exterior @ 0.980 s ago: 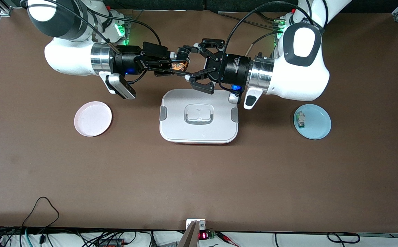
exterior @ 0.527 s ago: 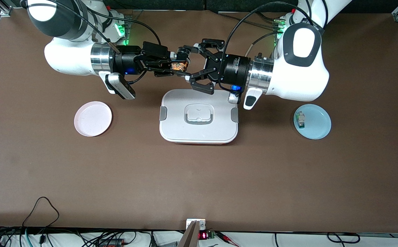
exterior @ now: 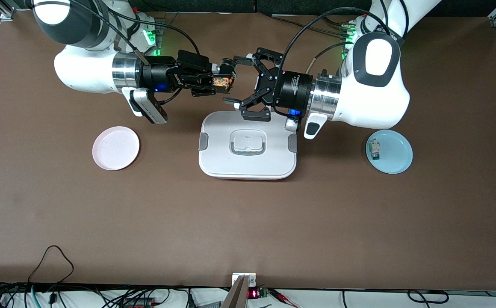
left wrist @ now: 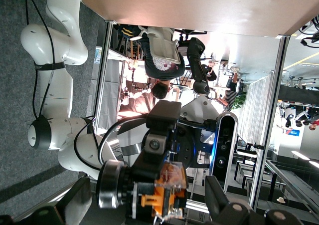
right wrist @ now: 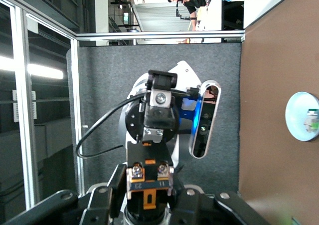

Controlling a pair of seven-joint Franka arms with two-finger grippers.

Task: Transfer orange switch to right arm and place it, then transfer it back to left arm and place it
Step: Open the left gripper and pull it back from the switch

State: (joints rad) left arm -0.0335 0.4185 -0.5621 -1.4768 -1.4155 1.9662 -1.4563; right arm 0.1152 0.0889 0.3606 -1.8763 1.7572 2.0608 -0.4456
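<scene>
Brown tabletop (exterior: 248,222) carries the white box (exterior: 248,147) midway, a pink plate (exterior: 116,148) toward the right arm's end and a blue plate (exterior: 395,153) with a small white-and-green component (exterior: 374,150) toward the left arm's end. Above the tabletop, just past the box's edge nearest the bases, the right tool (exterior: 220,83) is clenched on the orange switch (exterior: 221,82). Facing it, the left tool (exterior: 241,81) is released, fingers spread wide, clear of the switch.

The brown bench (exterior: 248,222) carries the white box (exterior: 248,147) at centre, a pink plate (exterior: 116,148) at 9 o'clock of it, and a blue plate (exterior: 395,152) at 3 o'clock.
</scene>
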